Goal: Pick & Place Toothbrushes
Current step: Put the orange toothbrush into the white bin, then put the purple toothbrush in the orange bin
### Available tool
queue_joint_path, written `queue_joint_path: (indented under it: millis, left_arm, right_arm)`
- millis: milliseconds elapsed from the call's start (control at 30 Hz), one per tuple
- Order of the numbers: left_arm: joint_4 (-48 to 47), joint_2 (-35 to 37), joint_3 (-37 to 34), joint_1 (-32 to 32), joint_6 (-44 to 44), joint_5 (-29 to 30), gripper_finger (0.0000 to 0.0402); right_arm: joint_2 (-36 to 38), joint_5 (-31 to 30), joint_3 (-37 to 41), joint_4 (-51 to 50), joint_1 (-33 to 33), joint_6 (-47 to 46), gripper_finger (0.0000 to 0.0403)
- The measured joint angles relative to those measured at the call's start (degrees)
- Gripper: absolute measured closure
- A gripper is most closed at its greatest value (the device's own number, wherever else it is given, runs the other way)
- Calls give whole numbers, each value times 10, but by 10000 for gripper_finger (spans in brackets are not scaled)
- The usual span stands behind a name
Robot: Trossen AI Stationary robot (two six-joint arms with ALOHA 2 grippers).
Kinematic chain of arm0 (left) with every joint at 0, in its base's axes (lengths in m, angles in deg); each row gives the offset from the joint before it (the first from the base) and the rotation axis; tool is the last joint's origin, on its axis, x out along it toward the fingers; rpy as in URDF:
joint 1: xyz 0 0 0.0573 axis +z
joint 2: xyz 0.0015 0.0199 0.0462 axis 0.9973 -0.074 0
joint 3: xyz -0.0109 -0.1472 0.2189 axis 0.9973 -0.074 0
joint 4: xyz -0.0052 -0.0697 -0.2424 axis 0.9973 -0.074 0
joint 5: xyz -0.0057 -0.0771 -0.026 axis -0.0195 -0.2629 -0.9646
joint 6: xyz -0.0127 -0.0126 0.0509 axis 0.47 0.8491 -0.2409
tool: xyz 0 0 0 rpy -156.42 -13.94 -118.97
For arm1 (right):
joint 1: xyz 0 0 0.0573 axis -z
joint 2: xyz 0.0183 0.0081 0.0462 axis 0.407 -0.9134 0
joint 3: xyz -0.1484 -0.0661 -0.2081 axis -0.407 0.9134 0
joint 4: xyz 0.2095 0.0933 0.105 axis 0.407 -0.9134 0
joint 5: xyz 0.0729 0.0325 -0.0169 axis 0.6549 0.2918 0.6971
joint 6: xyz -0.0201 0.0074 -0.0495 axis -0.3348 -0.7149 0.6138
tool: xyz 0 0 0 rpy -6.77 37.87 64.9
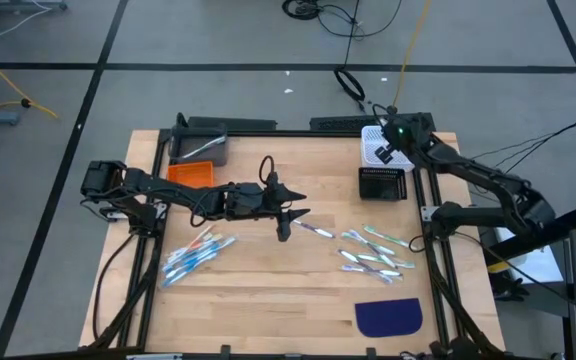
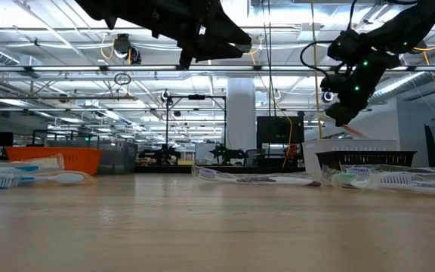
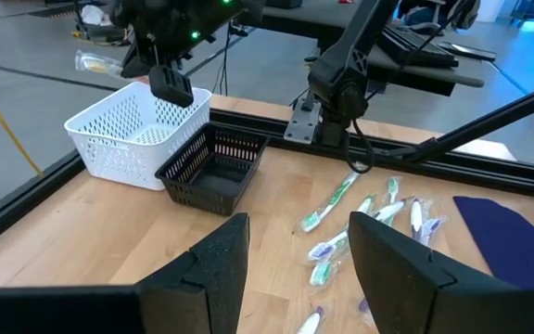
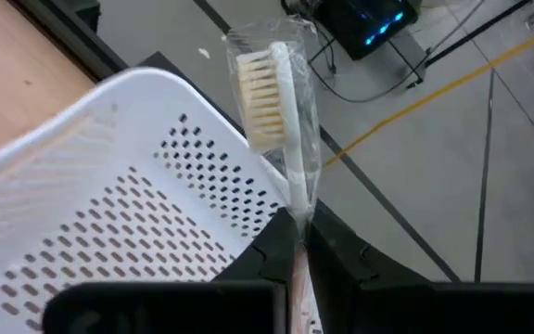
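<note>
- High view: the right gripper (image 1: 386, 140) is seen raised over the white basket (image 1: 374, 146) at the table's far right corner, with the black basket (image 1: 382, 184) just beside it on the near side.
- Right wrist view: a wrapped toothbrush (image 4: 281, 121) is pinched between the right fingers (image 4: 265, 262), bristle head pointing away from the wrist, above the white basket (image 4: 109, 213). The grip is clenched on its handle.
- Low view: the same toothbrush (image 2: 356, 132) is held in the air above the baskets, clear of the table.
- Left gripper (image 1: 286, 212) is held over the table's middle, fingers (image 3: 207, 269) partly open and nothing between them.
- Loose toothbrushes (image 1: 373, 252) are scattered on the wood right of centre, near the right arm's base; one single toothbrush (image 1: 315, 230) lies just beside the left gripper.
- A second bunch of toothbrushes (image 1: 196, 255), with blue accents, is laid left of centre.
- An orange tray (image 1: 190, 173) and a grey bin (image 1: 200, 148) are set at the far left.
- A dark blue mat (image 1: 388, 316) lies flat at the near right edge.
- Wooden table (image 1: 268, 300) carries all of these.
</note>
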State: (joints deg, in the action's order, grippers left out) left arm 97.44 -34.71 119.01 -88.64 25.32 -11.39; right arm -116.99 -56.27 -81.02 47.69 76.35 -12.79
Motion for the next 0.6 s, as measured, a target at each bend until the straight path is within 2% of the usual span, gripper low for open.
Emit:
queue_joint_path:
  millis: [67,200,600]
  left_arm:
    - [0,0,0,0,0,0,213]
    - [0,0,0,0,1,0,213]
    - [1,0,0,0,1,0,213]
  right_arm:
    - [-8,2,0,-1,6,-5,377]
    - [-21,45,0,-6,17,-14,342]
    - [-25,45,0,-7,25,-18,241]
